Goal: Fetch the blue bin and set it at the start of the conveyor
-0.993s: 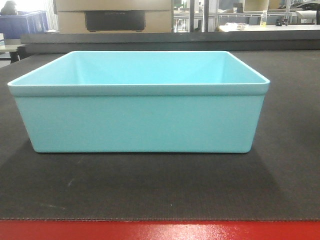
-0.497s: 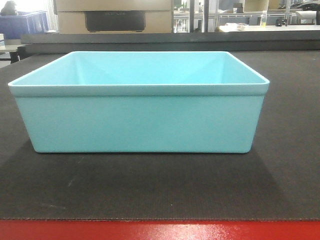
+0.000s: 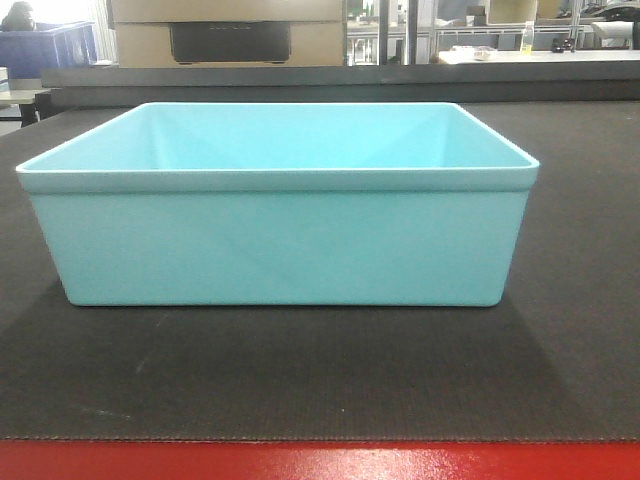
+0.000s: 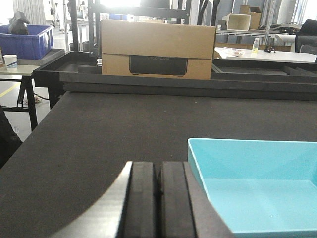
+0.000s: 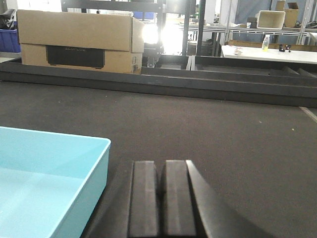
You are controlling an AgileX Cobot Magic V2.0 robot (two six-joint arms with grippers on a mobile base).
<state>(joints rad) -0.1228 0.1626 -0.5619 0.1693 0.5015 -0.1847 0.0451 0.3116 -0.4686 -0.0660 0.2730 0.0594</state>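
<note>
The blue bin (image 3: pixel 280 235), a pale aqua tub, stands empty on the dark ribbed conveyor belt (image 3: pixel 320 370), just behind its red edge strip (image 3: pixel 320 462). My left gripper (image 4: pixel 158 171) is shut and empty, just outside the bin's left wall (image 4: pixel 252 183). My right gripper (image 5: pixel 162 171) is shut and empty, just outside the bin's right wall (image 5: pixel 49 183). Neither gripper touches the bin. No gripper shows in the front view.
A cardboard box (image 4: pixel 157 48) with a black device in its opening stands beyond the belt's far rail (image 4: pixel 188 82). A dark blue crate (image 4: pixel 25 42) sits on a table at far left. Shelving and a white table (image 5: pixel 267 52) stand at back right.
</note>
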